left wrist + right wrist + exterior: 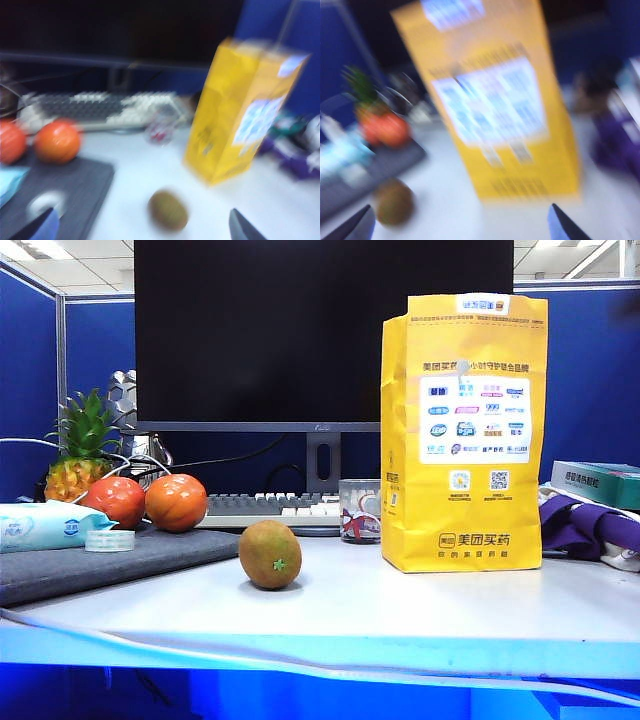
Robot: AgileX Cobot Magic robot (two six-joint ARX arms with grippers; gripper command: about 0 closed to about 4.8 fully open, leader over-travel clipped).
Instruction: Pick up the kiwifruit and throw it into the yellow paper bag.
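The kiwifruit (270, 554) lies on the white table, brownish-green with a small green star mark, left of the yellow paper bag (463, 432), which stands upright with its white logo panel facing me. Neither arm shows in the exterior view. In the blurred left wrist view the kiwifruit (168, 210) sits ahead of my open left gripper (142, 231), between its two spread fingertips, and the bag (240, 112) stands beyond. In the blurred right wrist view my right gripper (462, 230) is open and empty, with the kiwifruit (393, 202) near one fingertip and the bag (495, 107) in front.
Two orange-red tomatoes (150, 502) rest on a grey mat (110, 562), beside a tape roll (110, 540), a wipes pack (45, 525) and a pineapple (80, 450). A glass (360, 510), keyboard (270, 508) and monitor (320, 330) stand behind. Purple cloth (590, 525) lies right of the bag.
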